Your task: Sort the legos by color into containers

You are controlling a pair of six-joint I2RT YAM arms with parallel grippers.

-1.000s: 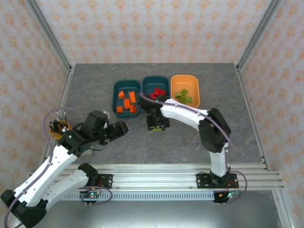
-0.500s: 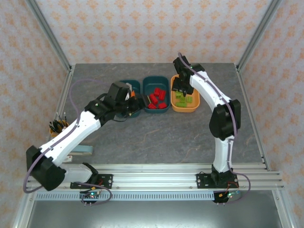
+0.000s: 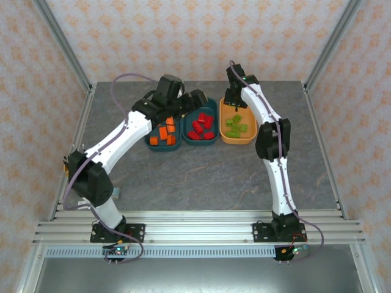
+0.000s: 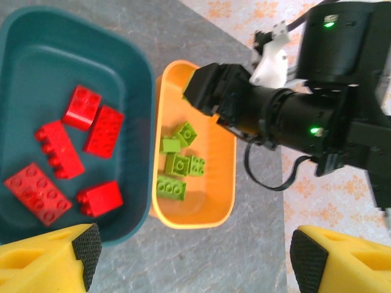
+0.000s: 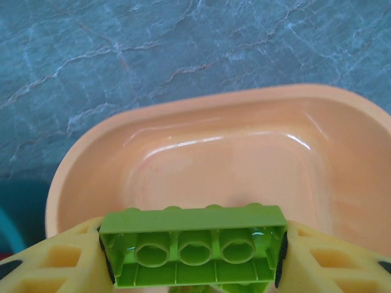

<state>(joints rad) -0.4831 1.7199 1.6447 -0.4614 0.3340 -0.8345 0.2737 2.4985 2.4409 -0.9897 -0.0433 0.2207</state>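
Observation:
Three containers stand in a row at the back of the table. The left teal tub [image 3: 148, 125] holds orange legos [image 3: 164, 133]. Red legos [image 3: 201, 126] [image 4: 61, 152] lie in the middle teal tub [image 3: 212, 116] [image 4: 131, 67]. The orange tub [image 3: 250, 131] [image 4: 223, 183] [image 5: 201, 152] holds lime green legos [image 3: 237, 127] [image 4: 177, 165]. My right gripper [image 3: 234, 102] [image 5: 192, 256] hangs over that tub's far end, shut on a long lime green brick [image 5: 192, 244]. My left gripper [image 3: 198, 101] [image 4: 195, 259] hovers open above the middle tub's far edge, nothing between its pads [image 4: 85, 247].
The right arm's black wrist [image 4: 293, 116] reaches over the orange tub close to my left gripper. Bare grey tabletop [image 3: 201, 177] stretches between the tubs and the near rail [image 3: 195, 226]. Frame posts and patterned walls bound the back and sides.
My left arm swung from the near left up over the tubs. The right arm went from mid-table to above the orange tub's far end, the green brick in its jaws.

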